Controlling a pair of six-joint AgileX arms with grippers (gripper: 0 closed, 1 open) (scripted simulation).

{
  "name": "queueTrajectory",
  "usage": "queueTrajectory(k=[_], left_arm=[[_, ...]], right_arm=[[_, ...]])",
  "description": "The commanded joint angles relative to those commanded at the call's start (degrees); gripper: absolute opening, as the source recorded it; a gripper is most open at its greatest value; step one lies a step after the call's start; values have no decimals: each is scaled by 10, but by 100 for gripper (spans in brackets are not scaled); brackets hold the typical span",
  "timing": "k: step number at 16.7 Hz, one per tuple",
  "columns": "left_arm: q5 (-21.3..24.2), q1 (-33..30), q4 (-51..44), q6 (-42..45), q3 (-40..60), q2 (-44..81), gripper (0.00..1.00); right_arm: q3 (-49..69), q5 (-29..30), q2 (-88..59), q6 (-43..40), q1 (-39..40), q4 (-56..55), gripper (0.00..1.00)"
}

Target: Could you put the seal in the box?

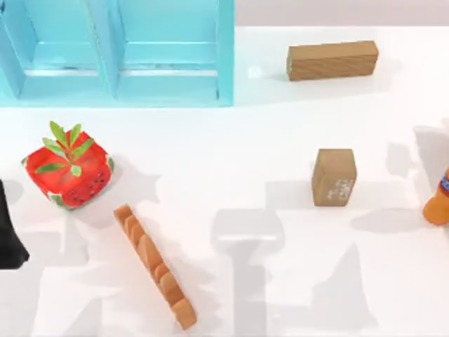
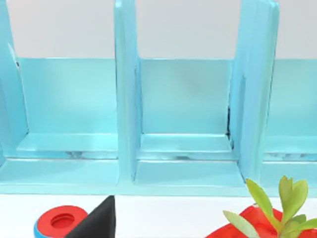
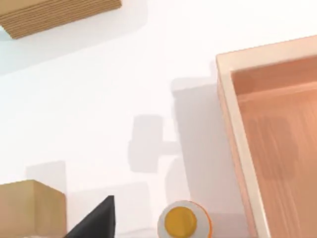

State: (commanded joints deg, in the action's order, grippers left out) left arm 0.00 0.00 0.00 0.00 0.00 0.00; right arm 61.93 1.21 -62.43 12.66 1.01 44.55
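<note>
Nearest the lens, the shallow pale wooden box [image 3: 277,134] lies at the table's right, my right gripper near it, fingers' state unclear. Small tan-brown wooden seal [image 1: 334,176] sits right of centre: likely rigid, light; pinch its flat sides.

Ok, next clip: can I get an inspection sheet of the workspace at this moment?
Surface: white table, flat.
Job's things: seal on the table, right of centre, ungripped; box open, nothing in its visible part.
Clutter: bar, scalloped strip, blue rack, plant pot, orange bottle, red cap.
Grippers: left arm at the left edge; right gripper over the table near the seal.
Cables: nothing seen.
Surroundings: nothing seen.
</note>
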Motion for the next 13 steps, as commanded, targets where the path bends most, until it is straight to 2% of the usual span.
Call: queueTrajectory(k=[6,13], left_arm=[[0,0,0,0,0,0,100],[0,0,0,0,0,0,100]], right_arm=[[278,-4,-295,65,77,180,100],[458,-11,-540,116,194,307,100]])
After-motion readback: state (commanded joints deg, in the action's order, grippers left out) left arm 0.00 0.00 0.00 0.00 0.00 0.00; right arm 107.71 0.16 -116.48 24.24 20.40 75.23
